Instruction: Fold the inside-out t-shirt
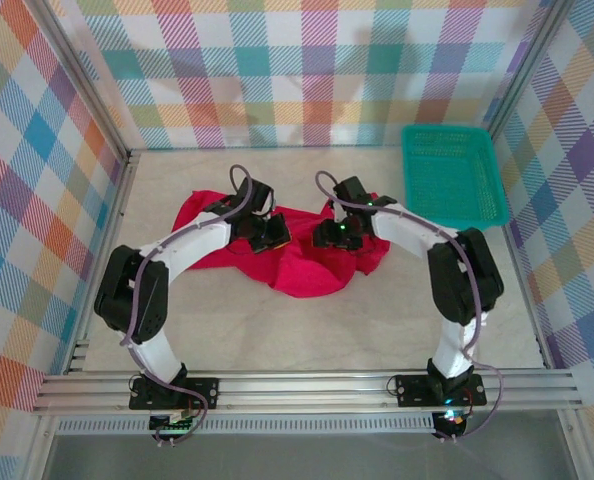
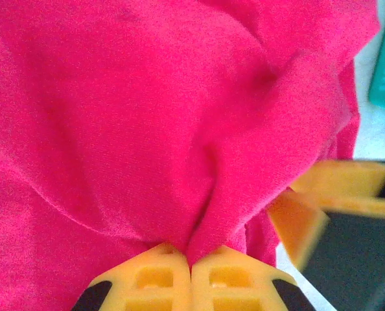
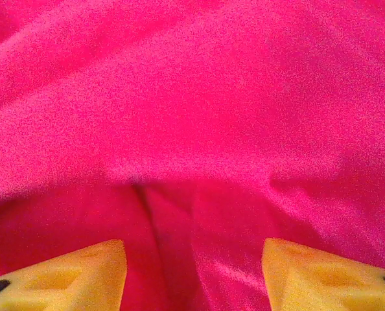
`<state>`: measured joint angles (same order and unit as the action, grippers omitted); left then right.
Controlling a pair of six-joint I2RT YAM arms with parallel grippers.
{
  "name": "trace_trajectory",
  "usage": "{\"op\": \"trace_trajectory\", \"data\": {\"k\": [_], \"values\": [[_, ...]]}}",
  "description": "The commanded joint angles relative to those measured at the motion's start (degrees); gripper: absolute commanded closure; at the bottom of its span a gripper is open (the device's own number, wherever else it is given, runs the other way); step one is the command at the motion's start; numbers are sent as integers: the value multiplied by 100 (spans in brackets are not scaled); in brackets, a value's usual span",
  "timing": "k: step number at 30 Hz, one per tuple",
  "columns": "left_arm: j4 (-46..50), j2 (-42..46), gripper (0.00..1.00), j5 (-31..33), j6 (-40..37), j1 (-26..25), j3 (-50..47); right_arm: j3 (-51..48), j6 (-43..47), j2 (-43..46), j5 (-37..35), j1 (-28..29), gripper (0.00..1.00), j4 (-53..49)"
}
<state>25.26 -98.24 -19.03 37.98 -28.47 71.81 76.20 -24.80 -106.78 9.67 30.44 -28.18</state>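
Left gripper (image 2: 191,262) is clamped tight on a pinched ridge of the inside-out t-shirt (image 1: 302,268); in its wrist view you see the fold run straight into the closed yellow tips. Right gripper (image 3: 194,259) has its jaws parted with nothing between them and red cloth spread underneath, so treat it as empty. From the top view both tools sit over the shirt's upper middle, the left at about 9 o'clock of the right, near but apart. In the left wrist view the right tool's yellow fingers (image 2: 296,223) show just beside the pinch at 3 o'clock. Shirt lies crumpled at table centre, long axis roughly 9-to-3, with one lobe out at 10 o'clock past the left arm and the biggest bulge toward 6 o'clock. Key relation for you: cloth is directly below the right tool, no reach needed. My read is that the right arm only has to drop and close on a spot to the 3 o'clock side of the left pinch. Table (image 1: 277,330) is a pale, smooth-looking top, bare toward 6 o'clock, so you have room to spread. Teal basket (image 1: 452,178) sits at 2 o'clock, apart from the shirt. Checked walls close the sides. Watch the two wrists crowding each other.
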Motion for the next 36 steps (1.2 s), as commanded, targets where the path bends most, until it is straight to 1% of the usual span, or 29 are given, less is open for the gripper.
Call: {"op": "trace_trajectory", "data": {"k": [1, 4, 5, 6, 8, 11, 12, 13, 18, 23, 26, 29, 31, 33, 35, 36], "values": [[-29, 236, 100, -75, 42, -36, -60, 375, 83, -390, -458, 181, 37, 407], [-60, 265, 100, -144, 45, -36, -93, 711, 85, -880, -814, 313, 35, 402], [-71, 278, 100, -167, 50, -36, -114, 848, 36, -1041, -888, 322, 37, 358], [-69, 304, 100, -184, 49, -34, -123, 952, -6, -1160, -925, 323, 43, 313], [-39, 360, 100, -203, 25, -12, -132, 1120, -68, -1275, -1023, 323, 64, 157], [-47, 474, 100, -309, 30, 62, -175, 1138, -24, -1110, -1094, 323, 90, 70], [-79, 510, 100, -372, 43, 85, -205, 1151, 30, -1032, -1107, 323, 97, -17], [-129, 546, 100, -435, 69, 128, -235, 1176, 85, -925, -1117, 323, 100, -151], [-221, 579, 100, -523, 105, 275, -264, 980, 297, -108, -764, 322, 100, -594], [-301, 384, 100, -532, 95, 384, -221, 609, 405, 827, -138, 314, 100, -849], [-434, 196, 100, -627, 143, 486, -170, 452, 444, 1247, 320, 292, 100, -998], [-539, 56, 100, -710, 190, 544, -119, 328, 445, 1524, 534, 249, 100, -1040], [-530, -25, 100, -697, 192, 544, -63, 241, 387, 1671, 986, 160, 100, -970], [-586, -143, 100, -746, 209, 546, -28, 87, 313, 1872, 1717, 41, 100, -748], [-670, -283, 100, -825, 227, 544, -18, -234, 150, 2167, 2587, -203, 100, -328], [-691, -323, 100, -839, 225, 544, -26, -427, 58, 2290, 2854, -354, 100, -101]]}}
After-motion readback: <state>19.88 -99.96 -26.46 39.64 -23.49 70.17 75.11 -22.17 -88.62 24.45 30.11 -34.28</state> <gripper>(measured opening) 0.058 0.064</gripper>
